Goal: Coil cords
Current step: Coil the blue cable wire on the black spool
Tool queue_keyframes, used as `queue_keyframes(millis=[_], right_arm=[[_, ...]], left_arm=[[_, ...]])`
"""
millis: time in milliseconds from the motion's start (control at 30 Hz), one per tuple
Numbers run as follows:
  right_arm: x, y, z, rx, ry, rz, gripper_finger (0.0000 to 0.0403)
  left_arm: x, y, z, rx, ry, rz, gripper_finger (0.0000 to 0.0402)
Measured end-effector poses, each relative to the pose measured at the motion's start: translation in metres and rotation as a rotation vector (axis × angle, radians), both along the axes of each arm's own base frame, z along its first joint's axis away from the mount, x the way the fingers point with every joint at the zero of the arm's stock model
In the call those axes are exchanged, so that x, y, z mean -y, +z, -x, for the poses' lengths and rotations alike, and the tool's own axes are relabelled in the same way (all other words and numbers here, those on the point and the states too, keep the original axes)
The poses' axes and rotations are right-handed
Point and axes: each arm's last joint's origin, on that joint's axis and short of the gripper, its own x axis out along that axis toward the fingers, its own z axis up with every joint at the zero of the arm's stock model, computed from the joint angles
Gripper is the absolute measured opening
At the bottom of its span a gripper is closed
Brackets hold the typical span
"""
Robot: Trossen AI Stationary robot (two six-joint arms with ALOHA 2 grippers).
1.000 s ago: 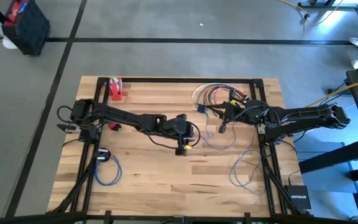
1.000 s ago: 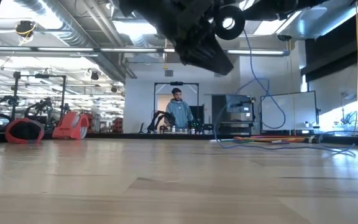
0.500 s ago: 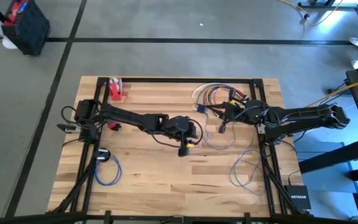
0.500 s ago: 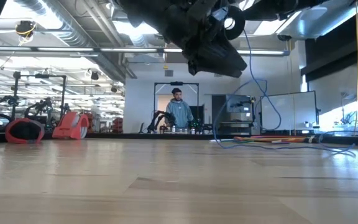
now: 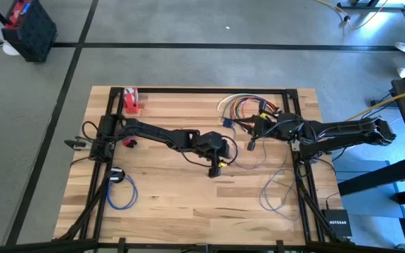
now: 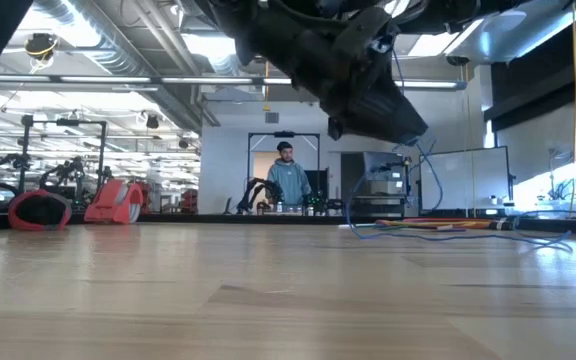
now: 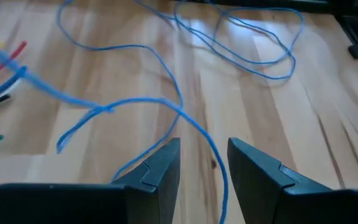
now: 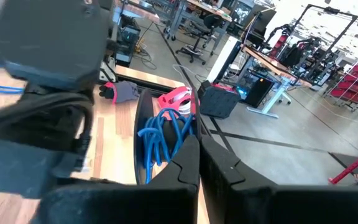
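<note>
A long blue cord lies in loose loops on the table's right half. One end is gathered in several loops at my right gripper, which is shut on it above the table's far middle. My left gripper is open at the table's middle, above the wood. In the left wrist view a strand of the blue cord runs above the table into the gap between its fingers. A second blue cord with a black disc lies coiled at the near left. My right gripper pinches a bunch of several loops of the blue cord between its two shut fingers. It comes roughly level from the table's right side. The rest of the cord hangs slack below it and runs down onto the table.
A bundle of red, orange, white and other cords lies at the far right. A red object stands at the far left corner. A black box sits off the near right corner. A person stands in the room beyond.
My left gripper has gone toward the table's right edge and a little down, nearer the blue cord's loops and my right gripper. My right gripper has kept still with the cord.
</note>
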Motion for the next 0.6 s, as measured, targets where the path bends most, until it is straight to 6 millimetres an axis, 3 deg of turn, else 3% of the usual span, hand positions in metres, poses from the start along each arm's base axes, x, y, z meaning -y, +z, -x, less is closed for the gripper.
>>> queue_keyframes(millis=[167, 600], right_arm=[[0.000, 0.000, 0.000, -0.005, 0.000, 0.000, 0.0007], [0.000, 0.000, 0.000, 0.003, -0.014, 0.002, 0.0007]], left_arm=[[-0.001, -0.005, -0.001, -0.033, -0.014, -0.012, 0.0119], [-0.014, -0.013, 0.000, -0.078, -0.035, -0.080, 0.0007]])
